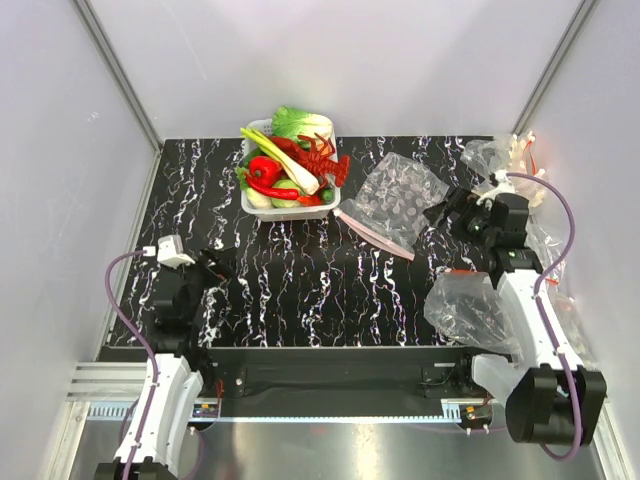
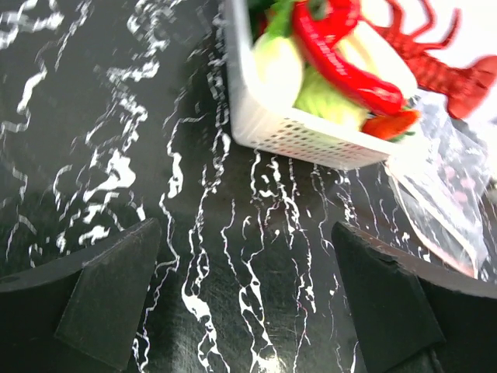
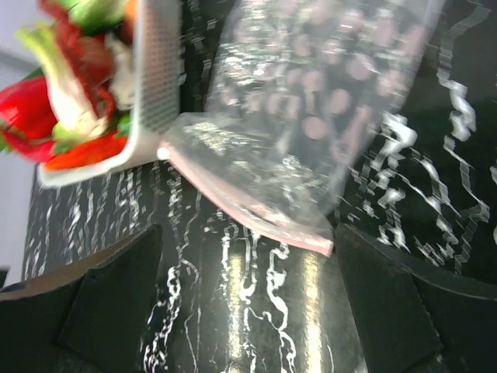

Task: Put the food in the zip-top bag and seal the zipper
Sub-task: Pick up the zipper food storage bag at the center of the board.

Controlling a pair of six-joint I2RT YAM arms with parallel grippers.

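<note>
The food (image 1: 288, 165) is piled in a white perforated basket (image 1: 256, 200) at the back: red pepper, red chili (image 2: 349, 70), red lobster (image 2: 439, 70), leek and cabbage. The zip-top bag (image 1: 402, 195), clear with pale dots, lies flat and empty just right of the basket, its pink zipper (image 1: 375, 235) along the near edge. My left gripper (image 1: 218, 263) is open and empty over bare table, in front and left of the basket (image 2: 311, 140). My right gripper (image 1: 448, 213) is open and empty at the bag's right side, with the zipper (image 3: 248, 211) just beyond its fingertips (image 3: 388, 311).
Plain clear bags lie on the right: one beside the right arm (image 1: 468, 308) and more at the back right corner (image 1: 495, 155). White walls close in the table on the left, back and right. The tabletop is black marble pattern (image 1: 300, 290).
</note>
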